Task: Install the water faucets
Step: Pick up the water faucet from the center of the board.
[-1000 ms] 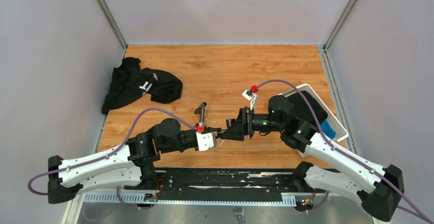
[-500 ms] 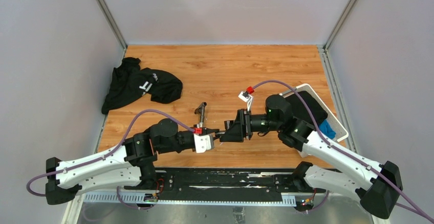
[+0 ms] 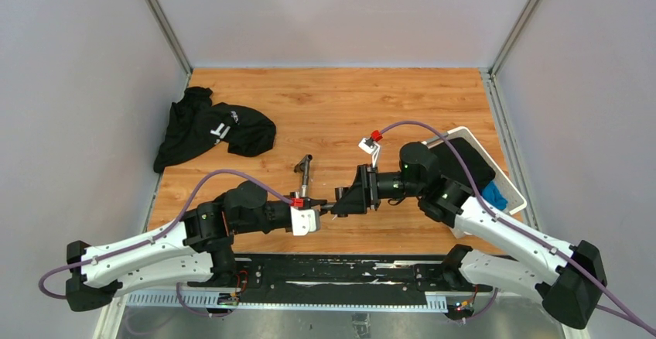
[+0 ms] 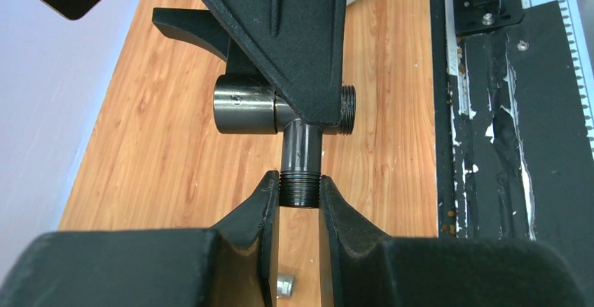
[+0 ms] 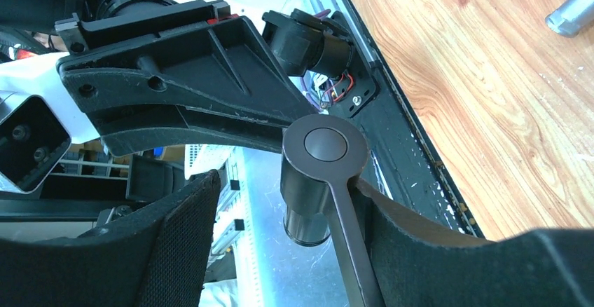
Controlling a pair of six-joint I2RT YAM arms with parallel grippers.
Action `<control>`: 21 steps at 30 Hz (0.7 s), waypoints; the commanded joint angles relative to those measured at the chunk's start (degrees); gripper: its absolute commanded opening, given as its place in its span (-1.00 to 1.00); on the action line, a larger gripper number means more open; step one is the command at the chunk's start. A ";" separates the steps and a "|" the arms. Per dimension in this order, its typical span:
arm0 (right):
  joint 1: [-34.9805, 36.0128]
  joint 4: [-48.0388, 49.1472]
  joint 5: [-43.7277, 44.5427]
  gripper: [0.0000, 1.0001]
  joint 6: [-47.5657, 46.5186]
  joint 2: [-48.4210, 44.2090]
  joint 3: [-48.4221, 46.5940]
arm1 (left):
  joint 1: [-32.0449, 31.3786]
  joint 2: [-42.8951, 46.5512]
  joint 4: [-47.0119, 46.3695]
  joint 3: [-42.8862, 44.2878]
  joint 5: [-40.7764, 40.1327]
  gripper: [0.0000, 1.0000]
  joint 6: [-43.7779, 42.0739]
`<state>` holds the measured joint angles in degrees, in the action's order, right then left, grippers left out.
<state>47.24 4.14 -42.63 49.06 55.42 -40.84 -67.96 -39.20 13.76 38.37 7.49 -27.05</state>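
Note:
A dark-grey T-shaped faucet (image 4: 246, 104) hangs between my two grippers above the table's near middle. My left gripper (image 4: 300, 184) is shut on its threaded stub (image 4: 300, 189). In the right wrist view the same faucet shows its round cap (image 5: 326, 146) and thin lever handle (image 5: 354, 251). My right gripper (image 5: 287, 181) is open around it: the far finger (image 5: 420, 244) touches the lever, and the other finger (image 5: 175, 244) stands apart. In the top view the grippers meet, left (image 3: 323, 214) and right (image 3: 339, 203). A second faucet piece (image 3: 304, 170) lies on the table behind them.
A black cloth (image 3: 213, 130) lies at the back left. A white basket (image 3: 517, 200) holding dark and blue items sits at the right edge. A small silvery part (image 4: 284, 284) lies on the wood under my left gripper and also shows in the right wrist view (image 5: 571, 14).
Both grippers have shifted a little to the left together, with the faucet between them. The piece on the table has not moved.

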 commanded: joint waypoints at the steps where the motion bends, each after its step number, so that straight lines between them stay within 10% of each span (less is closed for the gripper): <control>1: 0.58 1.98 -3.83 0.26 -0.35 1.80 -0.77 | -0.33 0.55 -0.92 2.80 2.30 -1.00 -2.07; 21: 0.57 20.53 -2.95 0.24 5.06 4.19 8.54 | -0.33 3.62 -2.89 0.74 -0.11 -1.00 -0.70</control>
<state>47.24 15.53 -44.34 51.27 60.10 -34.68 -67.96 -37.17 16.75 39.11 6.98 -27.86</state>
